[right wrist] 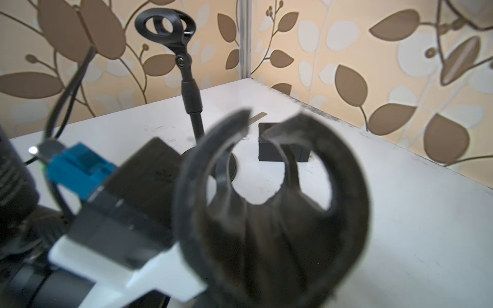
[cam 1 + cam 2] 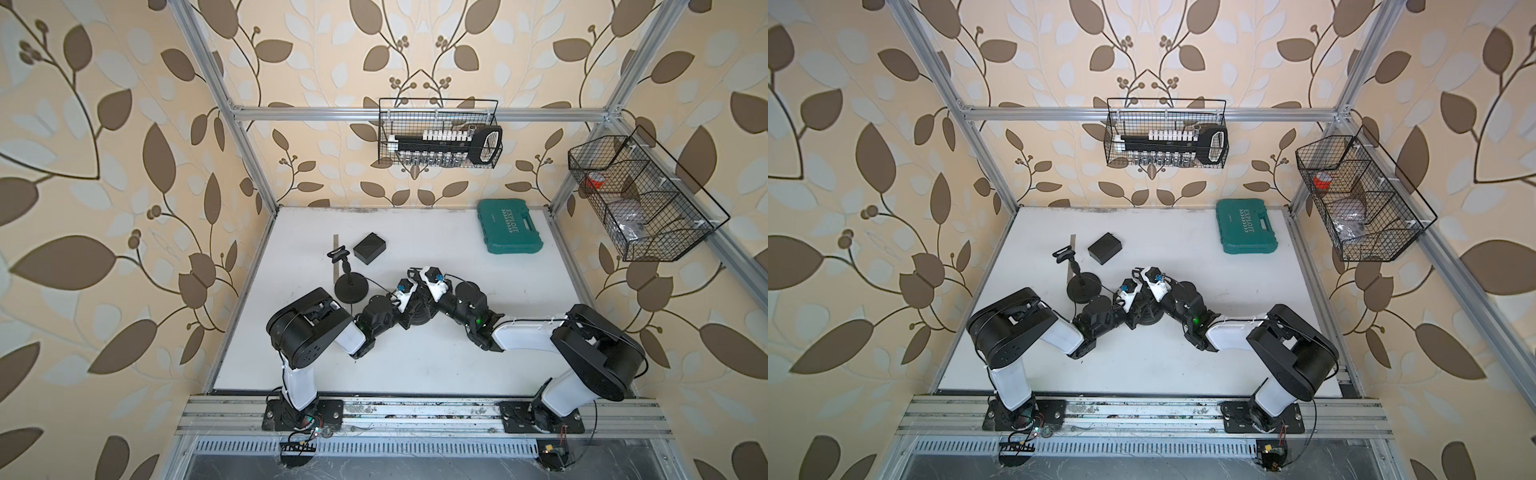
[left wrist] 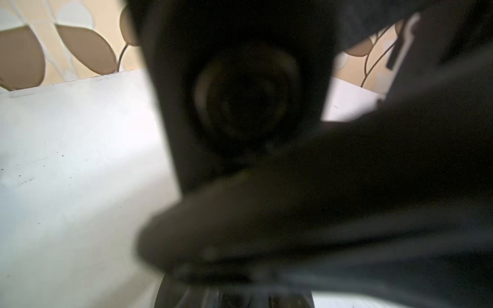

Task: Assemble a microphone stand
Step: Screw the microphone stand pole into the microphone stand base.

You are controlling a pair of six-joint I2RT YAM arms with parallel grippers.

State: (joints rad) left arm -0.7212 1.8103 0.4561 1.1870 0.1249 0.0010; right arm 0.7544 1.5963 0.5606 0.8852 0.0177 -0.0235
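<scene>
Both arms are bent in from the near edge of the table point(image 2: 415, 374), and their wrists are seen side by side in the middle. The left gripper point(image 2: 410, 308) is tipped down over a round black base point(image 2: 419, 322), which is mostly hidden under it. The right gripper point(image 2: 415, 275) is pointed toward 10 o'clock, just past the left one.

Whether either pair of jaws is pinched or spread cannot be told. The left wrist view is filled with dark blur. In the right wrist view the fingers are hidden behind a black mic clip point(image 1: 269, 213), seen very close with its open side up. That clip is hardly made out in the top views.

Farther off, at 10 o'clock from the grippers, a whole mic stand point(image 2: 351, 289) is stood upright, with a black box point(image 2: 369, 248) near it. A green case point(image 2: 510, 226) is laid at 1 o'clock by the back wall.
</scene>
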